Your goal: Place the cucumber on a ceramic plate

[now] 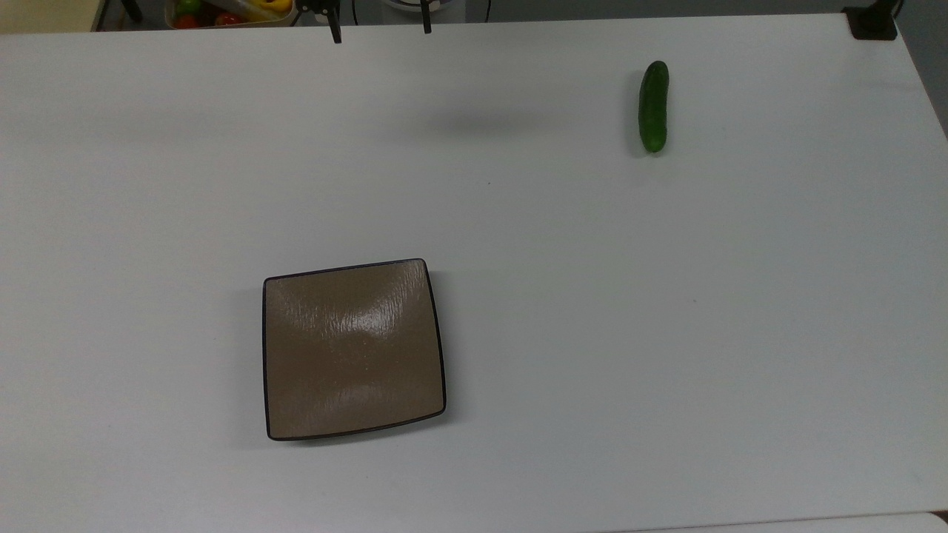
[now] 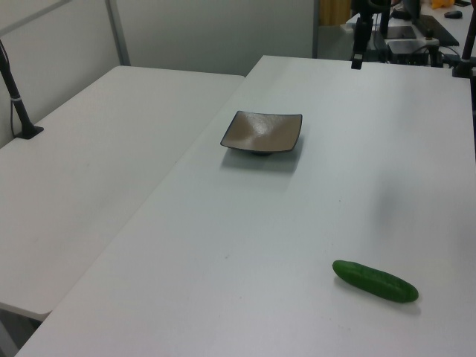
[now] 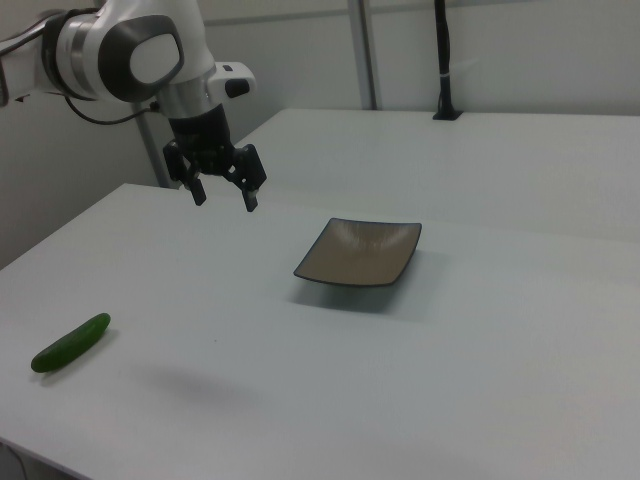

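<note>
The dark green cucumber lies alone on the white table, toward the top view's upper right; it also rests near the front in the left view and at the far left in the right view. The square brown ceramic plate sits bare at the top view's lower middle. My gripper hangs open high above the table, well apart from both, with nothing between its fingers. Its two fingertips poke in at the top view's upper edge.
A second white table adjoins on the left view's left. A black post stands clamped to it. A bin of colourful vegetables sits beyond the table's far edge in the top view. A black clamp grips the top view's upper right corner.
</note>
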Tool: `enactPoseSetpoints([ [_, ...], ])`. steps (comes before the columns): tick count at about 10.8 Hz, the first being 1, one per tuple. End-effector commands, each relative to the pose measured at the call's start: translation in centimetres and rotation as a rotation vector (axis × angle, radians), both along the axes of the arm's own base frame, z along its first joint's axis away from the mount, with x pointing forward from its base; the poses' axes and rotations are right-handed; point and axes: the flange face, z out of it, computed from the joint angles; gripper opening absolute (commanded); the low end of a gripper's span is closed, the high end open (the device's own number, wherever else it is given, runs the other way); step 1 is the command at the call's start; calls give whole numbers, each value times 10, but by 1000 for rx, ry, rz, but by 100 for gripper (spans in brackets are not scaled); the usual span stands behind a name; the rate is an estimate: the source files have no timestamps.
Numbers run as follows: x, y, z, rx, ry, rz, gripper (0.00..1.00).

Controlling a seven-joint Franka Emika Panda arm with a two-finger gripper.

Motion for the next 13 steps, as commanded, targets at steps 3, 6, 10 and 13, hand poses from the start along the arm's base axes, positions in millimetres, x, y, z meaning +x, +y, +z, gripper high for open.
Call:
enactPoseSetpoints([
  [3, 1, 0, 1, 10, -17, 21, 100],
  [6, 1, -1, 1, 5, -17, 20, 100],
  [10, 0, 1, 1, 4, -14, 27, 100],
  [13, 0, 2, -1, 10, -10, 38, 100],
])
